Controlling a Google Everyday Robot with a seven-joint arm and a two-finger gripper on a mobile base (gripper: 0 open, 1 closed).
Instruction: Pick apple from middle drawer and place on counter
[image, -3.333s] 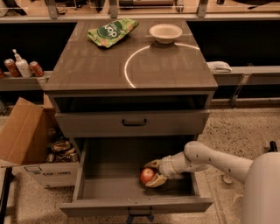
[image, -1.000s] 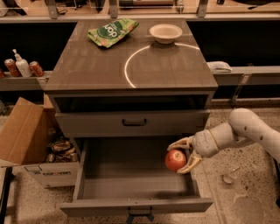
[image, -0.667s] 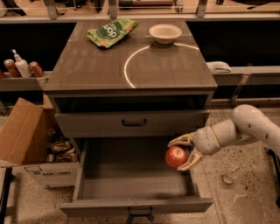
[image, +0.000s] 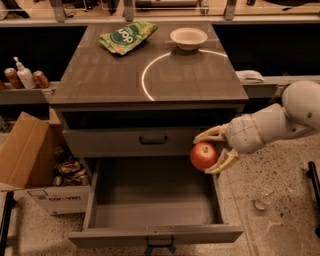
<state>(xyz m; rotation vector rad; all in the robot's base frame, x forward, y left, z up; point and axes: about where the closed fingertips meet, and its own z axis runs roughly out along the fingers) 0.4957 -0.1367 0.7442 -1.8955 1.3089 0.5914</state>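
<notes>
I see my gripper (image: 212, 151) with fingers clamped on the apple (image: 203, 156), held in the air above the right edge of the open middle drawer (image: 155, 202), below the counter (image: 110, 75).

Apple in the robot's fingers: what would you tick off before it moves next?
1. Grip: the gripper has its fingers clasped above and below the apple. ok
2. Apple lifted out of the middle drawer. ok
3. Apple level with the counter: it hangs below the top. not ok
4. Landing spot: bare surface in front of the green chip bag and white bowl. ok
5. Room to pass the counter's front edge going up. cannot tell
</notes>
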